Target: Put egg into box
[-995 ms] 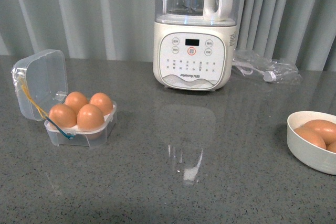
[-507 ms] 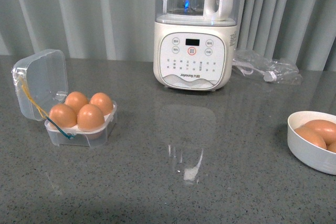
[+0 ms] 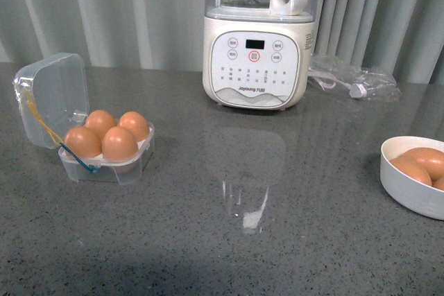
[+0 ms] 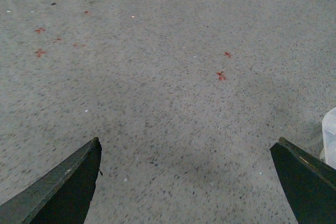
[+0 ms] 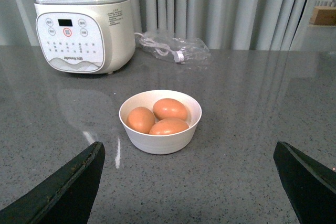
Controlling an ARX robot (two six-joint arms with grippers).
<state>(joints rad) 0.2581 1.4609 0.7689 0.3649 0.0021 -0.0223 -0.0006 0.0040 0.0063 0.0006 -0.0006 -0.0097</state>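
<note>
**Plastic box (image 3: 111,170) filled in all four slots, lid not closed**

Location: the box stands at the left of the grey bench (image 3: 277,240). Its clear lid (image 3: 52,98) is hinged back and stands tilted behind the base.

Contents: an egg (image 3: 119,143) sits in each of the four slots. All four look alike, so the one named by the task cannot be singled out. No slot shows vacant.

Other items: a white bowl (image 3: 409,195) sits at the right edge of the bench, well apart from the box. The right wrist view shows three spare eggs (image 5: 168,109) in it. A cream blender (image 3: 255,60) stands at the back between box and bowl, with a crumpled clear bag (image 3: 354,84) beside it.

Left tool (image 4: 187,142): fingers spread wide with nothing between them, over bare bench. A clear edge, probably the box, shows at the margin of that view.

Right tool (image 5: 189,144): fingers spread wide and empty. It faces the bowl and is clear of it.

Neither arm appears in the front view.

Assessment: the placing looks complete, as the box can accept no further egg. The only step outstanding would be shutting the lid, which the task sentence does not call for.
</note>
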